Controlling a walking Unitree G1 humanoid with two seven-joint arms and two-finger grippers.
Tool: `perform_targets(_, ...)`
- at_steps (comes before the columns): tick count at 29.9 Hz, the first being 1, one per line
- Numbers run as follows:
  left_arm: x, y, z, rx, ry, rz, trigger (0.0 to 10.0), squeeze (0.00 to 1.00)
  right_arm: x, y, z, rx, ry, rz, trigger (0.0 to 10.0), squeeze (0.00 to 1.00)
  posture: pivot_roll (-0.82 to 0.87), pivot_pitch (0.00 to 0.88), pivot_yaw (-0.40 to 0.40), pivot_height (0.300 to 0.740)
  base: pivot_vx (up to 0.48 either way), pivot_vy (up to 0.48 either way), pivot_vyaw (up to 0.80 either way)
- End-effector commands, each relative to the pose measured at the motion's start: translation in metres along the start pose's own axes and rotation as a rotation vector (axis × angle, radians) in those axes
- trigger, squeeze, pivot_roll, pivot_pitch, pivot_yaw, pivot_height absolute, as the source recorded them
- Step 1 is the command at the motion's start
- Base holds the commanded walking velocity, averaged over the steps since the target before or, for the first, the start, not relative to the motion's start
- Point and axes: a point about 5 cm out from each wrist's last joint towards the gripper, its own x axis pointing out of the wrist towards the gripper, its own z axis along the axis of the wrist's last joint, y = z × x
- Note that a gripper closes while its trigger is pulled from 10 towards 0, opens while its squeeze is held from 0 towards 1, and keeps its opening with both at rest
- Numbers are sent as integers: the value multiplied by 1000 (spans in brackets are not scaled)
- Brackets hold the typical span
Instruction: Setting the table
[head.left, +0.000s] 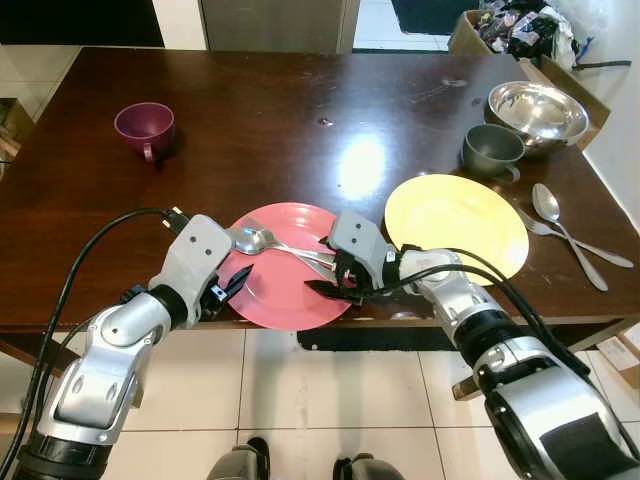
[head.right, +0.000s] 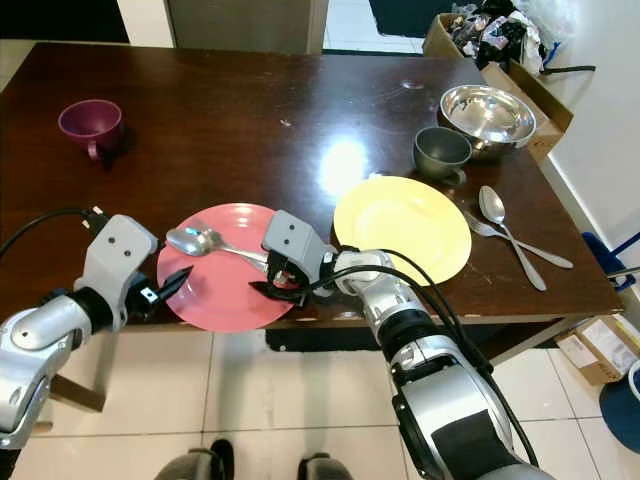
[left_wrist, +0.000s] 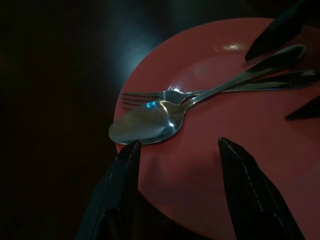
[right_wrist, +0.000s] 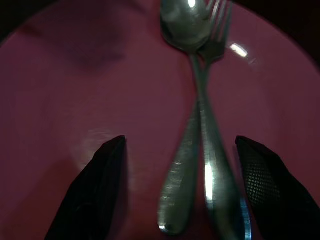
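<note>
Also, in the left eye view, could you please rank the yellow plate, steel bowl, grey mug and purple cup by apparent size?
1. Round yellow plate
2. Shiny steel bowl
3. Grey mug and purple cup: look alike, unranked.

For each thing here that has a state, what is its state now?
Pink plate: holds a crossed spoon and fork.
Yellow plate: empty.
Purple cup: upright.
Grey cup: upright.
Steel bowl: upright.
Left end effector: open over the pink plate.
Right end effector: open, astride the handles.
</note>
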Motion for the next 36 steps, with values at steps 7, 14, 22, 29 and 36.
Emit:
perform_targets(7,-3,-3,-1,-8,20,-16,10000,0,-1,13,-19,225,24,149,0,0,67,101,30,740,0,0,0)
perform_targets(14,-2,-3,-1,-10,20,-13,10000,0,-3,11,-17,211,28,164,0,0,62,98,29,740,0,0,0)
perform_targets(22,1,-9,-1,-20,19,-23,10000,0,-9,-7,-6,216,-56,16,0,0,54,97,34,740,0,0,0)
perform_targets(29,4,-11,0,-25,17,-25,10000,0,-18,-27,16,219,-209,-96,0,0,34,97,38,740,0,0,0)
perform_targets(36,5,-13,-1,-35,16,-20,10000,0,-26,-41,45,230,-397,-156,10000,0,25,96,30,740,0,0,0)
